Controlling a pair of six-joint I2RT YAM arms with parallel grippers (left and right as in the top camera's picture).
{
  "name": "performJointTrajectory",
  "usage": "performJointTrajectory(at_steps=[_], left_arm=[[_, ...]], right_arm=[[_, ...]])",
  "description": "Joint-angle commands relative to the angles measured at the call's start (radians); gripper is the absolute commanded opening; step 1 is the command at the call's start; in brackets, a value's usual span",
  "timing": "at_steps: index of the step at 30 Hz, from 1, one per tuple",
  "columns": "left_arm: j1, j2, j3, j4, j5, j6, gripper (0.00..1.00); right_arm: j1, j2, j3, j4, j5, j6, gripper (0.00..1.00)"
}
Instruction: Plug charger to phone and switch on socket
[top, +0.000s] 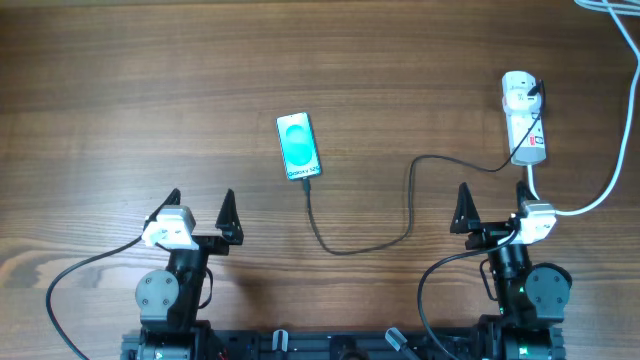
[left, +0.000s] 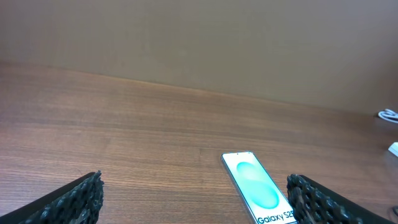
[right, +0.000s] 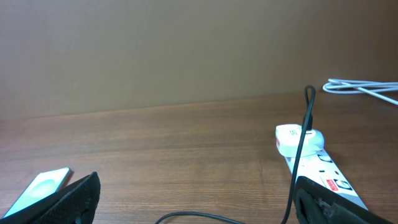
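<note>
Wooden table (top: 120, 100) bears the phone (top: 299, 146) (charger (top: 411, 200) at its near end) ahead between left tool (top: 200, 195) and right tool (top: 492, 190), both wide.

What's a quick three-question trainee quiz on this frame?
1. True or false: the left arm's fingers are holding the phone.
2. Multiple choice: the socket lies closest to: A) the left arm's fingers, B) the right arm's fingers, C) the phone.
3. Fill in: the charger cable running from the socket toward the phone is ____ in colour.

Key: 1 false, since both arms' fingers are open and empty and the phone lies flat on the table. 2 B. 3 black.
</note>
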Motion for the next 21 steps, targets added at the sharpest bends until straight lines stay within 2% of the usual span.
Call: performJointTrajectory(at_steps=[1,21], left_arm=[[0.003,-0.011,-0.006,-0.004,-0.010,0.020,1.00],[0.003,-0.011,-0.006,-0.004,-0.010,0.020,1.00]], right_arm=[[0.006,-0.009,-0.002,0.005,0.002,-0.019,1.00],[0.006,-0.009,-0.002,0.005,0.002,-0.019,1.00]])
